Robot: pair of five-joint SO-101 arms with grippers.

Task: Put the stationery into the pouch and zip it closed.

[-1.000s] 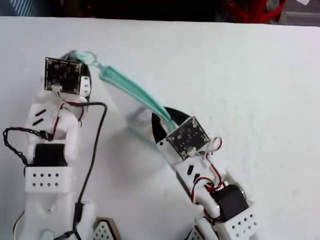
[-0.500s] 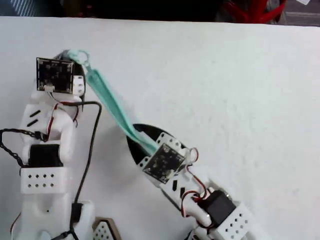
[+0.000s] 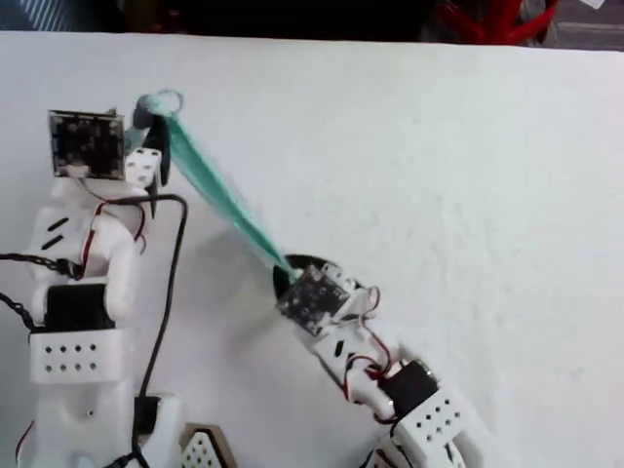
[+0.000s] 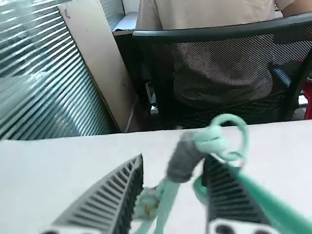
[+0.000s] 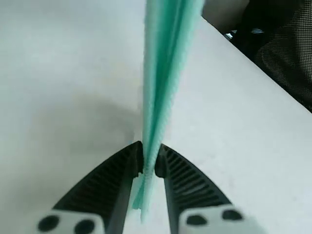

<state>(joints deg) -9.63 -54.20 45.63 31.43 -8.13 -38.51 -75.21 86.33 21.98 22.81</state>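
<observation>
A teal pouch (image 3: 219,190) hangs stretched between both grippers above the white table (image 3: 468,195). My left gripper (image 3: 158,146) is at the far left, open around the pouch's end. In the left wrist view a grey zipper pull (image 4: 184,158) and a teal cord loop (image 4: 229,131) stand between the fingers (image 4: 117,195) of this gripper (image 4: 171,163). My right gripper (image 3: 286,268) is shut on the pouch's other end near the table's middle. In its wrist view the pouch (image 5: 165,58) stands edge-on, pinched by that gripper (image 5: 148,151). No loose stationery shows.
A black cable (image 3: 171,283) trails beside the left arm. The table's far edge (image 3: 390,41) borders a dark floor with a red object (image 3: 487,19). A black mesh chair (image 4: 219,68) stands beyond that edge. Open tabletop lies to the right.
The right gripper has pulled its end of the pouch toward the near left, swinging the pouch steeper. The left arm shifted left, with the loop end staying almost in place.
</observation>
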